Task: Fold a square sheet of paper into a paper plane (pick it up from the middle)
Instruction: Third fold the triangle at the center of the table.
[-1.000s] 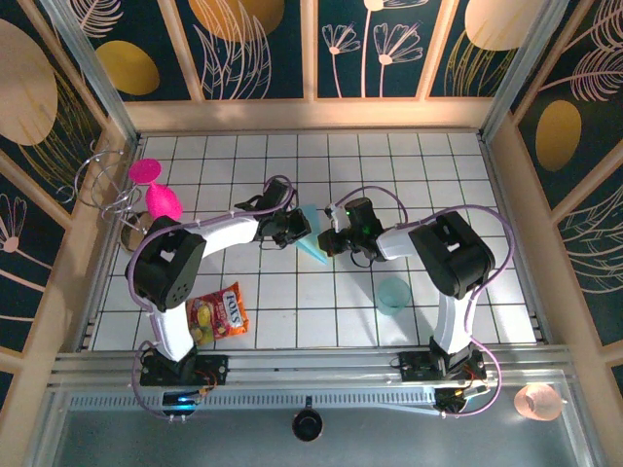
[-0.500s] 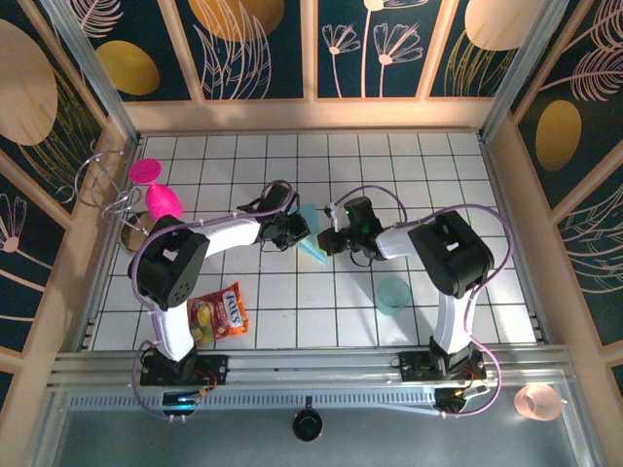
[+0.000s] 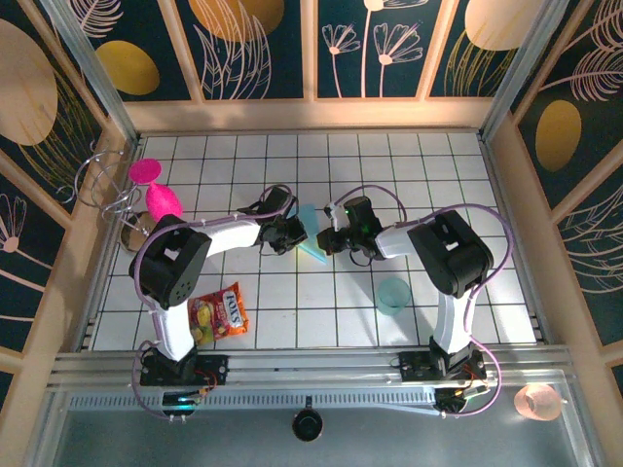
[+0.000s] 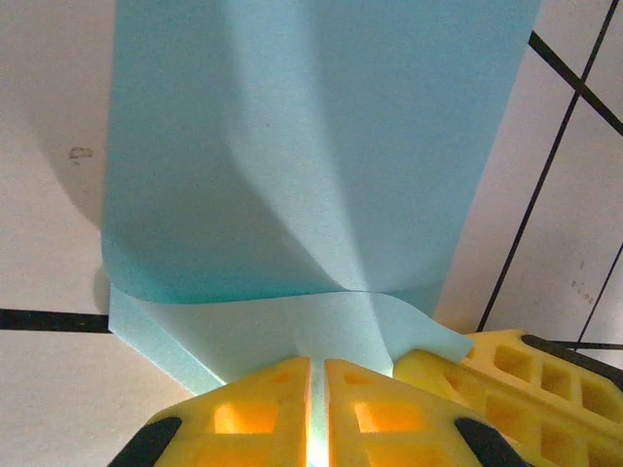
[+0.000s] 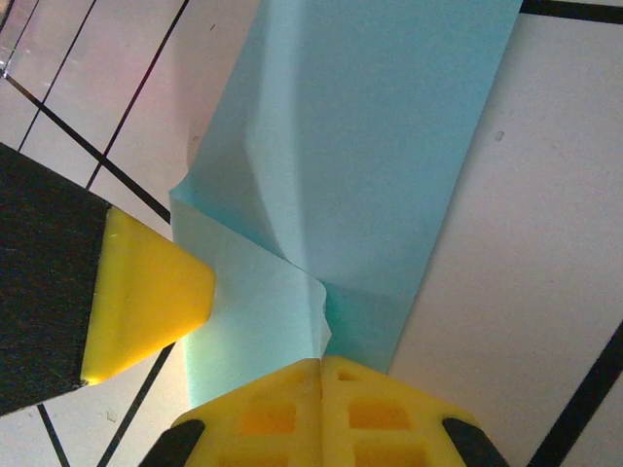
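Note:
The square sheet of paper [image 3: 311, 236] is light blue and folded over at one end, lying on the white tiles mid-table. My left gripper [image 3: 296, 234] is slightly open at its left edge. In the left wrist view the paper [image 4: 292, 156] bows up and away from my gripper [image 4: 317, 389], whose yellow fingers [image 4: 253, 409] stand slightly apart. My right gripper [image 3: 329, 239] is shut on the opposite edge. In the right wrist view a raised flap of the paper [image 5: 380, 136] runs into my gripper [image 5: 321, 384]. The two grippers are almost touching.
A translucent teal cup [image 3: 393, 295] stands in front of the right arm. A candy bag [image 3: 218, 313] lies at the front left. A pink cup and a wire rack [image 3: 105, 185] sit at the far left. A peach cup [image 3: 538, 400] sits off the table.
The left arm has shifted slightly and the paper looks a little narrower between the grippers. Both gripper openings are unchanged.

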Robot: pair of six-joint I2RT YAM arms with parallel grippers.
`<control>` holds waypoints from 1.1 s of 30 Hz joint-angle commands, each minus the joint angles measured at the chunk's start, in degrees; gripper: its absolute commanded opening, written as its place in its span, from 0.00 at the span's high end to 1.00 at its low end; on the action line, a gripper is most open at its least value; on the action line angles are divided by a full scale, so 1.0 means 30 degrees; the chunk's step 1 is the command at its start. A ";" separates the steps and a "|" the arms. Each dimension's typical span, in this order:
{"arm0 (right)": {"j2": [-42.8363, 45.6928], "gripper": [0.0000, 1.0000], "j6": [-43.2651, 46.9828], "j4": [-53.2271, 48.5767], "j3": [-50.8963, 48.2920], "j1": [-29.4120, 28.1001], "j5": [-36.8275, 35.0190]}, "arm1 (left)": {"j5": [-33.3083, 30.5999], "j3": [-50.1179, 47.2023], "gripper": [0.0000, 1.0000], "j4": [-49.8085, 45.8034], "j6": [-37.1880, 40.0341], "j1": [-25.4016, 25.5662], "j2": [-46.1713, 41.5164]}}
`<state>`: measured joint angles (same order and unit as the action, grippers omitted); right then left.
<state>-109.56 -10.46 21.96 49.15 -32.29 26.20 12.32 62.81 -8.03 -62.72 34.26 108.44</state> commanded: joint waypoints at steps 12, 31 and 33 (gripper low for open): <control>-0.0628 1.00 -0.0222 -0.0548 0.0371 -0.0096 -0.0163 | -0.0443 -0.0752 0.89 -0.0473 -0.0901 0.0114 0.0488; 0.3620 0.63 -0.3992 -0.3234 0.0804 0.1226 -0.1023 | -0.0912 -0.2059 0.92 0.0664 -0.1423 0.0110 0.0721; 0.3989 0.65 -0.3952 -0.4104 0.0931 0.1130 -0.0708 | -0.0943 -0.2238 0.93 0.0910 -0.1449 0.0123 0.0693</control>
<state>-100.07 -20.64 14.98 50.37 -28.51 24.67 11.49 58.76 -2.76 -65.06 34.26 108.57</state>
